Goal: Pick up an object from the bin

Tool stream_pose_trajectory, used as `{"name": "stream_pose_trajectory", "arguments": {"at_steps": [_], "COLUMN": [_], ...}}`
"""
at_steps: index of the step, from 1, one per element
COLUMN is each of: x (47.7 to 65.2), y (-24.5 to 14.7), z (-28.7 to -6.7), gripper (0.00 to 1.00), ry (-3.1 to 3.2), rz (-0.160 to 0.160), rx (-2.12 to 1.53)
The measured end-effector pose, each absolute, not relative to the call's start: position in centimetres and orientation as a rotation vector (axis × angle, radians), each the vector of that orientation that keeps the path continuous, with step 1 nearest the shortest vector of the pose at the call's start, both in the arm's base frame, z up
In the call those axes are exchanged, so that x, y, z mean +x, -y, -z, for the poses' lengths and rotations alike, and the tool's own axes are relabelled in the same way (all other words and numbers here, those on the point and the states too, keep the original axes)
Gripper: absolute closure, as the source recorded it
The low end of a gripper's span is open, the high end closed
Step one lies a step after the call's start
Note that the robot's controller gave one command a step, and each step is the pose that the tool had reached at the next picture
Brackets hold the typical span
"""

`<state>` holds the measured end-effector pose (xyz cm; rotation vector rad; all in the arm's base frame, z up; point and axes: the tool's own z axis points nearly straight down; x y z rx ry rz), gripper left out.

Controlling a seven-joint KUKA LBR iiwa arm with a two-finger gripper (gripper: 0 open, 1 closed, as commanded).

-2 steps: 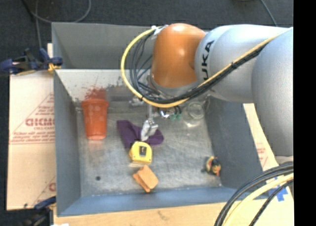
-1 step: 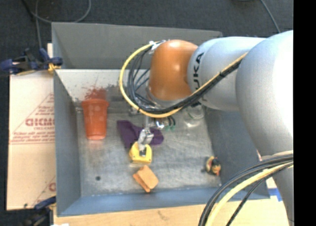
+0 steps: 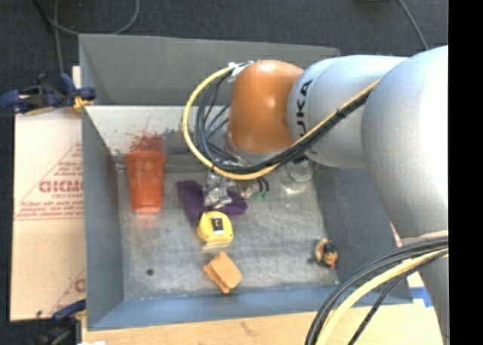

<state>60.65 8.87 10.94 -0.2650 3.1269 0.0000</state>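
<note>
Centre your claw (image 3: 219, 194) over the purple piece (image 3: 192, 196), clear of the yellow tape measure (image 3: 214, 229); apart or together, I cannot tell.

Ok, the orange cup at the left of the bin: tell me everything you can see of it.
The orange cup looks like plain translucent plastic, wider at the end nearer the back wall and narrower toward the front. It seems to lie on its side on the bin floor by the left wall; contact with that wall cannot be told. Nothing else touches it; the purple thing lies apart to its right.
</note>
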Motion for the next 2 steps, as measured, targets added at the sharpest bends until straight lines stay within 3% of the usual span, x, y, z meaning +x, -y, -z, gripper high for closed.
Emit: {"name": "stream_pose_trajectory", "arguments": {"at_steps": [1, 2], "x": [60.70, 60.66], "y": [-8.86, -8.83], "z": [-10.98, -10.94], "gripper": [0.00, 1.00], "ry": [-3.125, -3.126], "rz": [0.001, 0.002], "rx": [-0.266, -0.267]}}
